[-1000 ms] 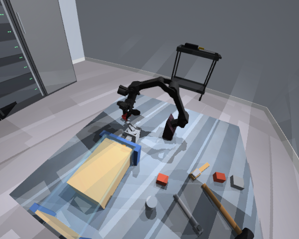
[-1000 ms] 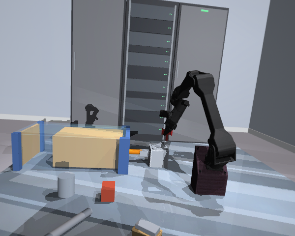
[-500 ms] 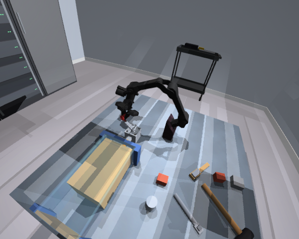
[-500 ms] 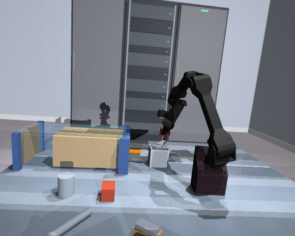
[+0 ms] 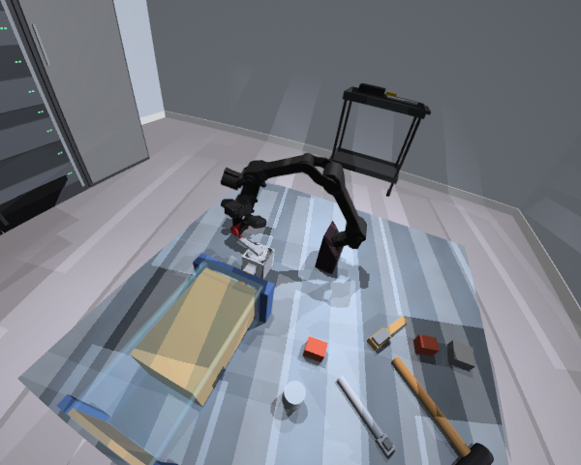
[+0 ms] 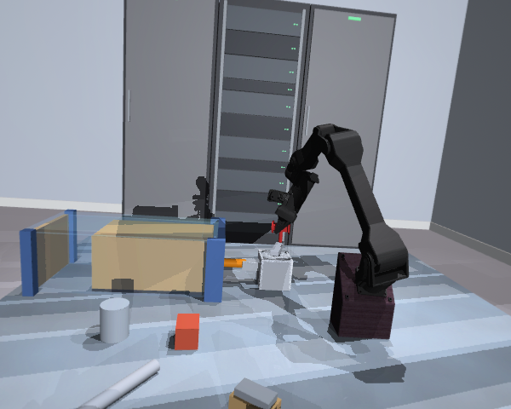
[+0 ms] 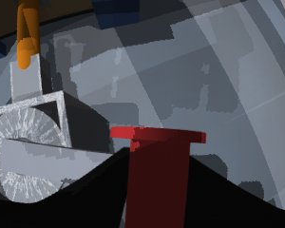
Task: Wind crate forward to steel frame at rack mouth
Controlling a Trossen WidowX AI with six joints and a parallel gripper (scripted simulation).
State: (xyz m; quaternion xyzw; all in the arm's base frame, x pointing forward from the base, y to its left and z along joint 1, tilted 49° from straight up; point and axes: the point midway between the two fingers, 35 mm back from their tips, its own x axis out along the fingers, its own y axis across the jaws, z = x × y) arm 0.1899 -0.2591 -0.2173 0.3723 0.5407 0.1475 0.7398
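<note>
1. Gripper point(image 6: 280, 228) is clamped on the red knob point(image 7: 157, 178) of the crank, fingers pressed on the knob's sides, hanging just above and behind the winch.
2. Bench point(image 5: 420, 280) carries everything: cubby on one side, arm base point(image 6: 361, 308) near the middle, loose tools toward the near edge.
3. Cubby point(image 5: 131, 345), low and clear-panelled, holds the crate point(image 6: 147, 259). The crate sits flat, its front close behind the blue frame point(image 6: 214, 268) at the mouth; whether they touch I cannot tell.
4. Winch point(image 6: 275, 273), a pale box, stands just in front of the frame, with an orange strap point(image 6: 233, 262) running from it toward the crate.
5. Crank point(image 5: 253, 246), a pale arm, appears seated on the winch top, angling up to the knob.
6. Loose tools lie well apart from the work: a hammer point(image 5: 431, 400), a grey bar point(image 5: 363, 415), a cylinder point(image 5: 294, 392) and small blocks.
7. Doing this step well, as I judge it:
   - Sweep the knob in an even circle centred on the winch hole, so the key does not lift out.
   - Keep the grip height constant; pulling up or leaning sideways could unseat the crank.
   - Wind slowly and watch the crate's front edge against the frame.
   - Stop once it bears on the frame; further winding may tip it.
   - Only then release and withdraw.
</note>
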